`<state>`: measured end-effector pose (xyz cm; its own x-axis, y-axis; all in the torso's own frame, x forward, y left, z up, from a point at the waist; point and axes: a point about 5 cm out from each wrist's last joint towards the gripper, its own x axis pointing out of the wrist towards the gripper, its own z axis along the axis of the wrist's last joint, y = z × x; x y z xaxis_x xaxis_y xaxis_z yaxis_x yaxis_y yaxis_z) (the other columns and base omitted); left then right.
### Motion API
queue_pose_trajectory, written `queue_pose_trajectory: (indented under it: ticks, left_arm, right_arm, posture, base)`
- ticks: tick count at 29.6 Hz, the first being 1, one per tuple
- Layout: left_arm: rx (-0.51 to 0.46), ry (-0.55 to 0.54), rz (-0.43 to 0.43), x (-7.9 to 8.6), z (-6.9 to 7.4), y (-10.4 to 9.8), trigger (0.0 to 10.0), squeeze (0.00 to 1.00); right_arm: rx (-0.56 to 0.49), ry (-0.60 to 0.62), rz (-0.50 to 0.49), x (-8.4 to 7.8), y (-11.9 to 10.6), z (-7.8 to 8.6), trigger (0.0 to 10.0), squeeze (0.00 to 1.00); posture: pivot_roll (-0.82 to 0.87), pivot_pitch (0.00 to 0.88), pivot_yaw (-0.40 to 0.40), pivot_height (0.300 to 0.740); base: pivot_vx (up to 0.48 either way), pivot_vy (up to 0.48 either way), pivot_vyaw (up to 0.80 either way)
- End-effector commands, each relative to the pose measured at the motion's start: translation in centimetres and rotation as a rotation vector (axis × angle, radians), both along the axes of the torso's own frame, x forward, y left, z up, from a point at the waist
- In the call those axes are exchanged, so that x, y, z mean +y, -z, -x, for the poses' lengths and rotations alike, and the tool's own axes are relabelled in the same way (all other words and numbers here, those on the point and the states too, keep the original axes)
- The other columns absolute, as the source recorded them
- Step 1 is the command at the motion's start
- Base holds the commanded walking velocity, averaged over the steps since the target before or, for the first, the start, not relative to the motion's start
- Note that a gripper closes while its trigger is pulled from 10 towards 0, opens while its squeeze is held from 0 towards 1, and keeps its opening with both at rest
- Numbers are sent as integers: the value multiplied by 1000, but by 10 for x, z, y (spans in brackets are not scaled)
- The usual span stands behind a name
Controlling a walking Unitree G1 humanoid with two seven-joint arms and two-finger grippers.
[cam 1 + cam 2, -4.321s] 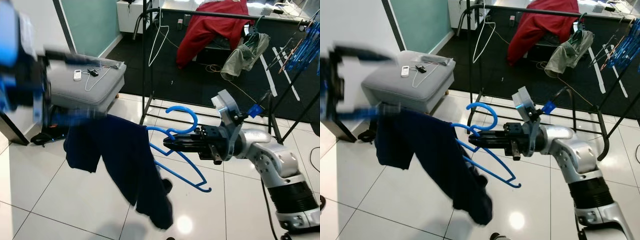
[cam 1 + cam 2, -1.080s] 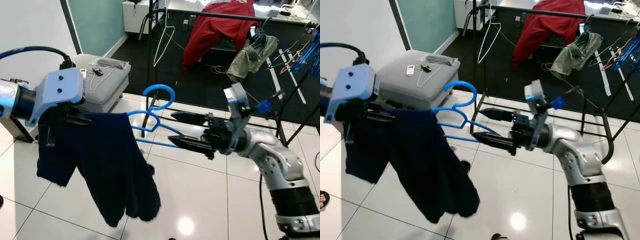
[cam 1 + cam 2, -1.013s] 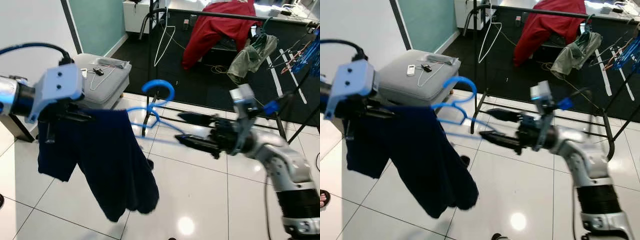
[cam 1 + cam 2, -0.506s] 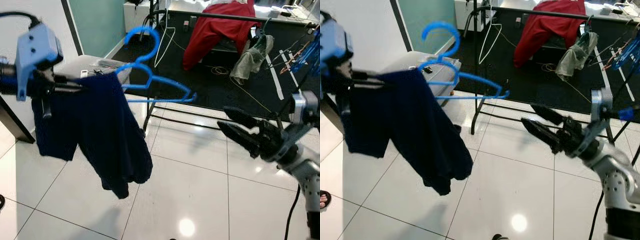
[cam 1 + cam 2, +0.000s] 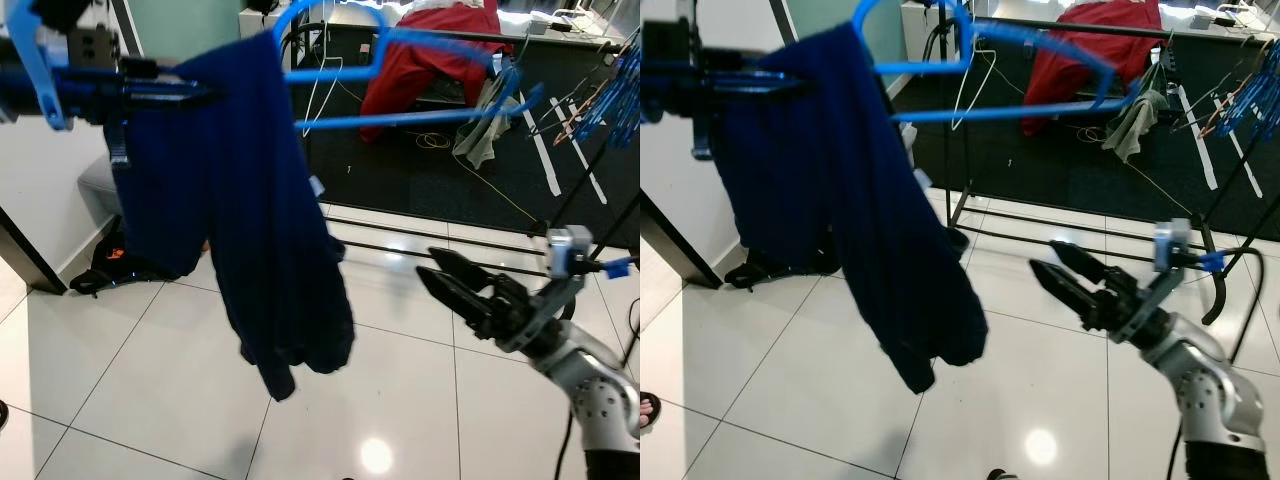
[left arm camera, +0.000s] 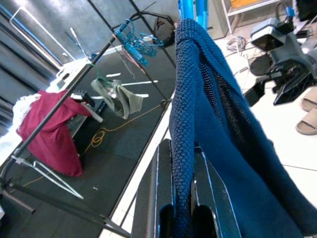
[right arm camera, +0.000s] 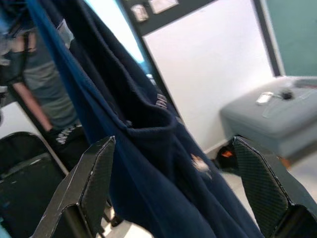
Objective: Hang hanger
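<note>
High in the upper left of the head views, clamped the left gripper [image 5: 190, 92] on the thick dark navy knitted garment [image 5: 250, 210], black fingers [image 6: 163, 193] pressed against its folded edge on both sides. Draped that garment from the bright blue plastic hanger [image 5: 420, 115], raised across the top centre with the hook cut off by the frame's top edge. Hung the cloth down to mid-frame above glossy white floor tiles [image 5: 130, 400]. Lower right, held the right gripper [image 5: 455, 285] apart from the garment, jaws spread wide and empty. Behind, stood a black metal clothes rail [image 5: 1060, 27] with a red garment lying beyond it.
</note>
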<state>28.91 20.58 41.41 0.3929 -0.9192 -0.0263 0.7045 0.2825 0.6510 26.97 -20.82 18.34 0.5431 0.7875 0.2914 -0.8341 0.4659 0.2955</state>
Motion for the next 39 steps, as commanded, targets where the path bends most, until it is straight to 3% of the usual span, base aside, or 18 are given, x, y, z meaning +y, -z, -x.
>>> queue_pose_trajectory:
  ticks: [1,5,7,9,12,15,25,26,32,39]
  left_arm:
    - [-42,37,29,-1,7,-10,10000,0]
    - [-58,57,39,-5,10,-14,10000,0]
    - [-74,77,51,-12,13,-20,10000,0]
    - [-80,91,56,-15,15,-23,10000,0]
    - [-80,91,56,-15,15,-23,10000,0]
    - [-96,119,63,-23,21,-29,10000,0]
    - [-103,124,68,-26,23,-31,10000,0]
    - [-104,122,70,-26,23,-31,10000,0]
    - [-103,98,86,-25,18,-32,10000,0]
    - [-85,1,125,-10,6,-29,10000,0]
  right_arm:
    - [-19,-29,2,6,-5,1,10000,0]
    - [-37,-92,15,22,-10,1,10000,0]
    - [-58,-168,87,44,-11,4,10000,0]
    - [-68,-186,103,53,-12,4,10000,0]
    - [-68,-186,103,53,-12,4,10000,0]
    - [-93,-243,180,72,-12,5,10000,0]
    - [-121,-217,198,75,-16,-1,10000,0]
    - [-125,-210,189,74,-18,-2,0,0]
    - [-140,-202,164,72,-24,-1,0,0]
    - [-143,-190,177,66,-25,1,0,0]
  posture:
    - [-11,77,31,740]
    - [-9,79,31,740]
    - [-7,83,29,740]
    - [-8,83,29,740]
    - [-8,83,29,740]
    - [-4,80,25,740]
    - [-6,84,27,740]
    - [-6,85,28,740]
    - [-11,86,31,740]
    - [-13,86,32,740]
  base:
    - [0,0,0]
    - [0,0,0]
    - [0,0,0]
    - [0,0,0]
    - [0,0,0]
    - [0,0,0]
    - [0,0,0]
    - [0,0,0]
    - [0,0,0]
    - [0,0,0]
